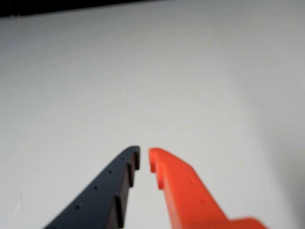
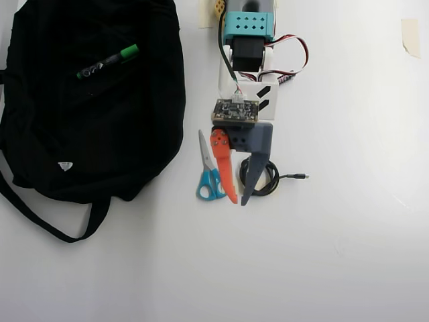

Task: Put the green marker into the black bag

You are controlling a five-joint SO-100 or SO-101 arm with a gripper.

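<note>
We found the jaws point(image 2: 238, 201) nearly together, only a thin slit between the orange and dark tips, clamped on nothing and pointing out over the bare white surface point(image 2: 348, 235). In the overhead view the scissors point(image 2: 209, 171) lay just beside the orange finger point(image 2: 224, 164), and a coiled black cable point(image 2: 263, 176) sat under the dark one. Well apart, the green marker point(image 2: 107, 62) rested on top of the black bag point(image 2: 94, 121).
</note>
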